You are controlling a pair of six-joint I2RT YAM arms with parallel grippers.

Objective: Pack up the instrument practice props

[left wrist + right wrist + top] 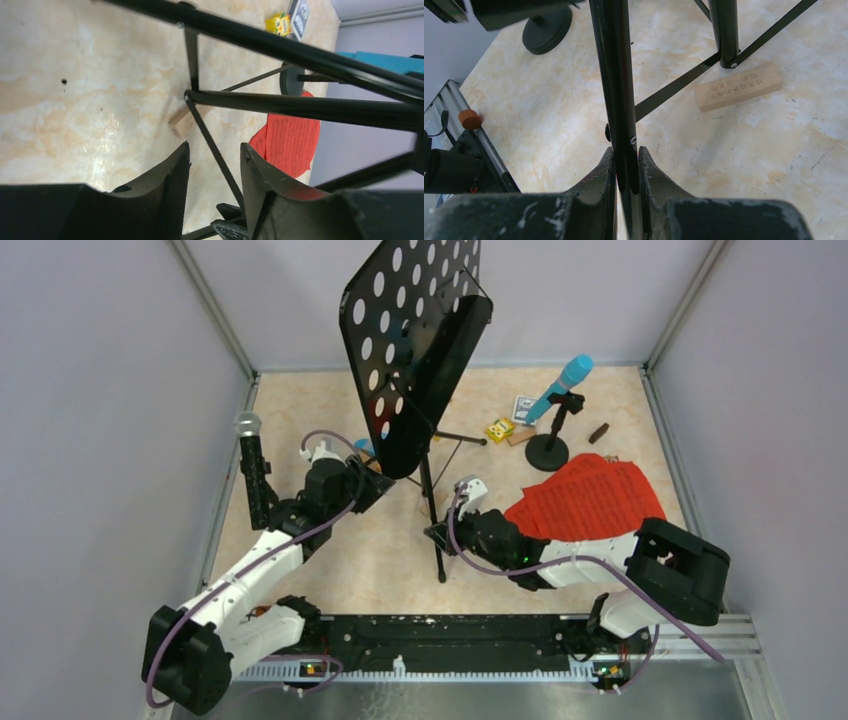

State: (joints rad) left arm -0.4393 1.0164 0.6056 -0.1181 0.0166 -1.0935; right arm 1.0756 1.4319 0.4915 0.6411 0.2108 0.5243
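The black hole-punched music desk [410,340] stands tilted on its tripod legs [432,495] in the middle. My right gripper [625,150] is shut on one black tripod leg [616,75], low and near the front [441,537]. My left gripper [214,147] is open just under the desk's lower edge [372,478]; a thin tripod brace [210,145] crosses the gap without touching the pads. Red sheet-music pages [590,498] lie on the right. The blue microphone [561,386] leans in a round-based holder [547,452]. A black silver-headed microphone [251,455] stands at the left.
A wooden block [738,86] lies by the foot of the stand. A yellow box [499,430], a small card [525,407] and more small blocks [599,433] sit at the back right. Pale walls close in three sides.
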